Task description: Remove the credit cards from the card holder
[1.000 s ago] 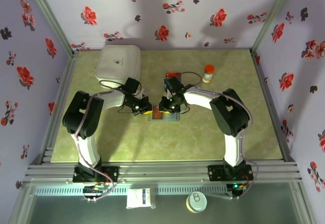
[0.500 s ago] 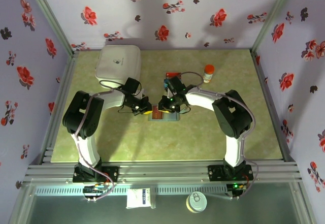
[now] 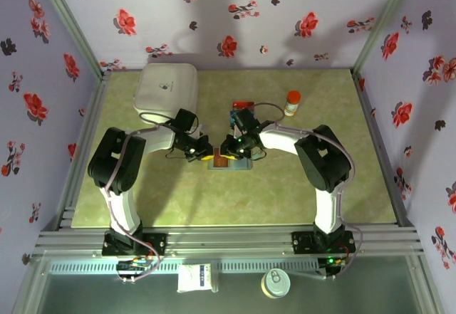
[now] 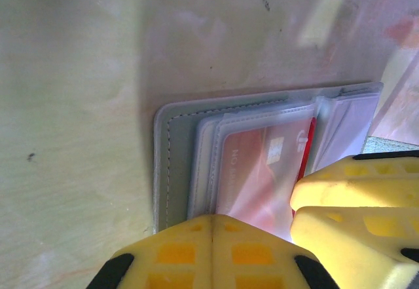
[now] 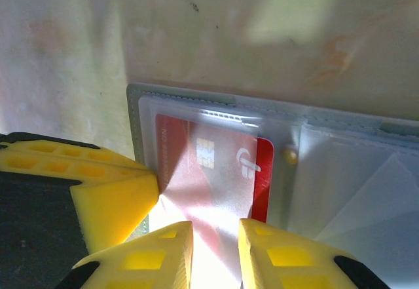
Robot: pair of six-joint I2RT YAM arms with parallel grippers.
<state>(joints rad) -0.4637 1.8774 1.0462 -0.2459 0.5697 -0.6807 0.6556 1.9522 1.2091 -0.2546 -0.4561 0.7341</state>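
Right wrist: hazy red credit card [image 5: 216, 164] runs under slightly parted right jaws; left jaws shut.

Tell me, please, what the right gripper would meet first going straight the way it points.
Probably the red card, in the card holder's clear sleeve, ahead of the right gripper; depth unclear.

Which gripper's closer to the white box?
Left. The left gripper sits near-right of the white box; the right gripper lies farther right, over the card holder.
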